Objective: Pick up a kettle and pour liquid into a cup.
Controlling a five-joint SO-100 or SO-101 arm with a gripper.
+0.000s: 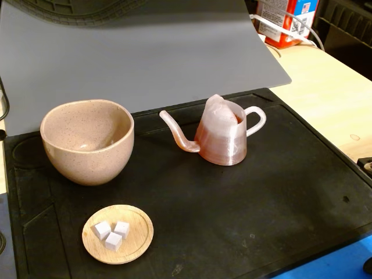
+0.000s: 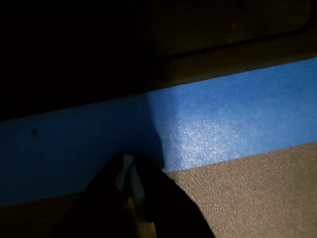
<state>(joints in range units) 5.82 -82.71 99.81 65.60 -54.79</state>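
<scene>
In the fixed view the pink ridged kettle (image 1: 224, 138) stands upright mid-mat, its thin spout pointing left toward the cup and its loop handle to the right. A reddish-brown shade (image 1: 225, 152) tints its lower body. The speckled beige-pink cup (image 1: 87, 165) stands upright to the kettle's left, apart from it, and looks empty. My gripper (image 2: 130, 181) shows clearly only in the wrist view, as dark fingers pressed together at the bottom edge. It hangs over a blue tape strip (image 2: 223, 129) and holds nothing. Neither kettle nor cup shows in that view.
A small wooden saucer (image 1: 135, 239) with three white cubes (image 1: 113, 234) lies in front of the cup. The black mat (image 1: 244, 209) lies on a wooden table (image 1: 331, 99). A grey sheet (image 1: 145, 52) rises behind, and a red-and-white carton (image 1: 285, 20) stands at the back right.
</scene>
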